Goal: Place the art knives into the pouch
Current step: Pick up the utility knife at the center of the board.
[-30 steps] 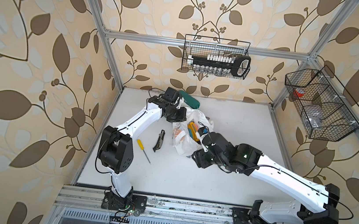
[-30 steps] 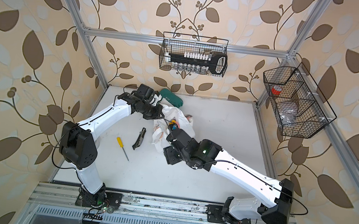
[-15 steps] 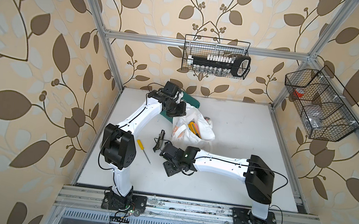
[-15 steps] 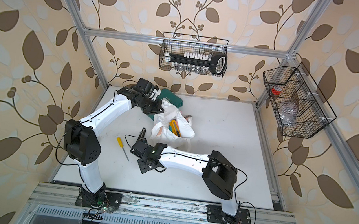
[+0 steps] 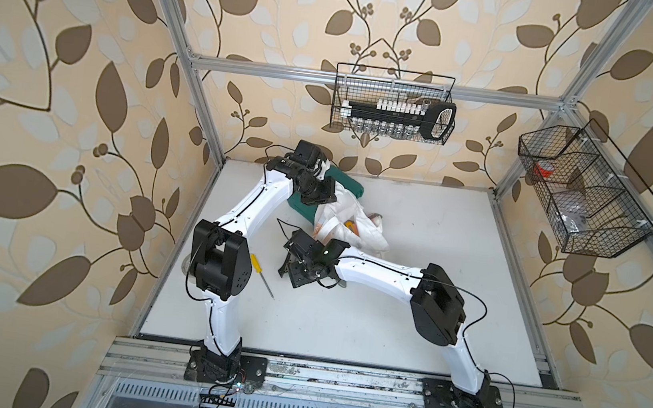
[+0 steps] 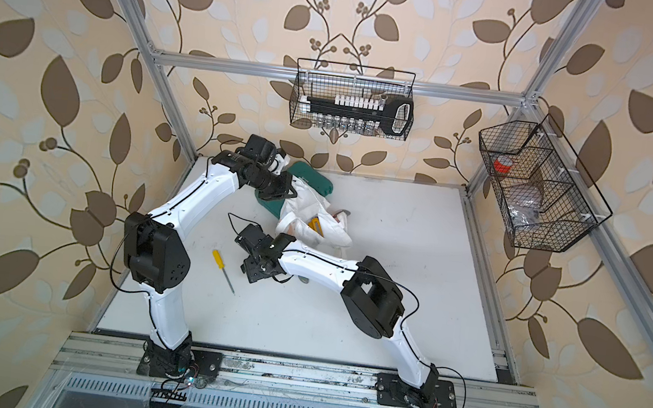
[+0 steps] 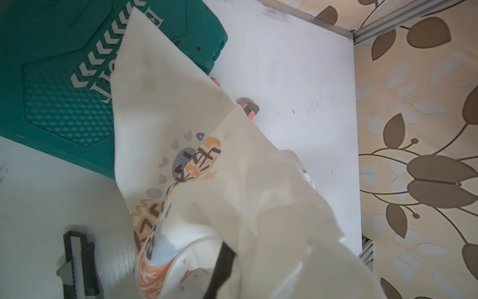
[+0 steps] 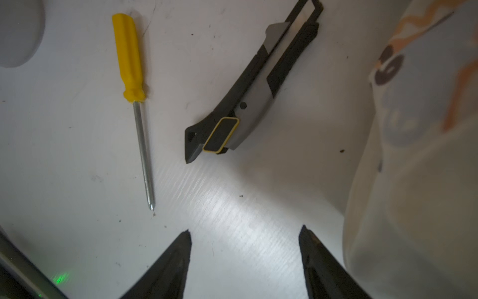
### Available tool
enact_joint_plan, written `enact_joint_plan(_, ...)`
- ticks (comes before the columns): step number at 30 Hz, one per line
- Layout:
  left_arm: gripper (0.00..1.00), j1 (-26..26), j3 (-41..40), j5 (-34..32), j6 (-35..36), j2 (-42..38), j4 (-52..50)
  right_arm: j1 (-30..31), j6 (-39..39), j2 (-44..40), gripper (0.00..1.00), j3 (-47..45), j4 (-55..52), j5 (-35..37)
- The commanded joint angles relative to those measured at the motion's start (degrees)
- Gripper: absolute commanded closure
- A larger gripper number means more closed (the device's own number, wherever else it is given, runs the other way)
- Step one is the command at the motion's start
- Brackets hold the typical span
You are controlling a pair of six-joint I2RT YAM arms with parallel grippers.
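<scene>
The left gripper [image 5: 324,193] is clamped on the edge of the pouch [image 7: 196,129], with the cloth lifted. The right gripper [image 8: 245,229] stands with jaws apart, empty, above the table [image 8: 232,196]. The art knife [image 8: 248,85] lies flat on the table between the screwdriver [image 8: 132,64] and the pouch.

screwdriver [image 8: 134,94] L of art knife [image 8: 254,88] | pouch [image 5: 359,227] R of art knife, partly over case [image 5: 302,207] at rear

Top views overhead, same scene — wrist views close above table [image 8: 232,207].
</scene>
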Motion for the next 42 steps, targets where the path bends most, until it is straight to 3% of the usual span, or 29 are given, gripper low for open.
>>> enact_joint_plan(1,1.0,0.6,2.37,1.95,2.13,-0.15,2.73,0.32,-1.81,2.83,0.32,2.86,1.41,1.2)
enact_joint_plan(7,1.0,0.74,2.92,2.65,2.49,0.76,3.18,-0.2,-1.77,6.73,0.32,7.6,1.25,2.08)
enact_joint_plan(33,1.0,1.04,-0.09,2.39,2.25,-0.82,4.72,-0.79,2.84,16.02,0.3,13.19,7.14,8.04)
enact_joint_plan(37,1.0,1.13,0.26,2.47,2.14,-0.55,4.76,-0.78,2.37,16.18,0.33,13.05,4.98,8.21)
enact_joint_plan(42,1.0,1.13,0.25,2.48,2.14,-0.36,4.67,-0.78,1.11,14.98,0.44,11.16,2.91,8.71)
